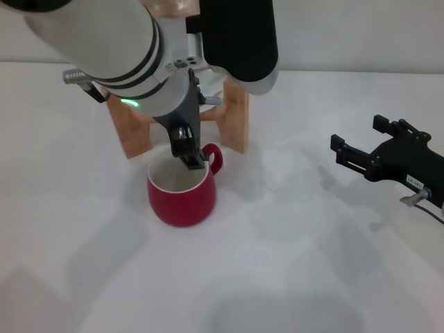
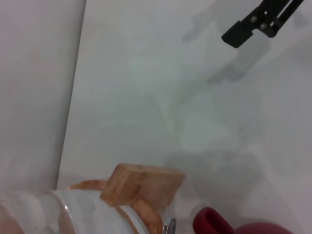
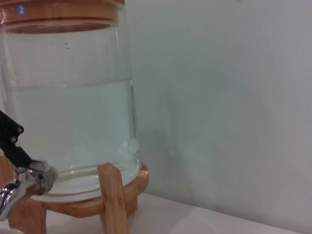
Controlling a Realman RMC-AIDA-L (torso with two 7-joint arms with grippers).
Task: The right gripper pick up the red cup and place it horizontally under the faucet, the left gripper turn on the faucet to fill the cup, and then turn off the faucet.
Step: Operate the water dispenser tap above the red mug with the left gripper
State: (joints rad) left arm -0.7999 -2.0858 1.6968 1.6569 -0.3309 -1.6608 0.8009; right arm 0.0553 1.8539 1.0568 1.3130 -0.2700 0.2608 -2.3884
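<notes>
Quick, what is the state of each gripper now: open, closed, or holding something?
Left gripper: above the squat glossy red ceramic cup, at the faucet; cannot be told.
Right gripper: open, holding nothing, off to the right above the table.

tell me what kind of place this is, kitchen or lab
Probably a lab test bench, not a kitchen: a bare white table against a plain wall, holding only a water jar on a wooden stand and a red cup, with the left gripper and right gripper over it.

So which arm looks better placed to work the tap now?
The left. Its tool hangs right at the faucet, just above the red cup standing in front of the jar's wooden stand. The right tool sits far off to the side, empty.
</notes>
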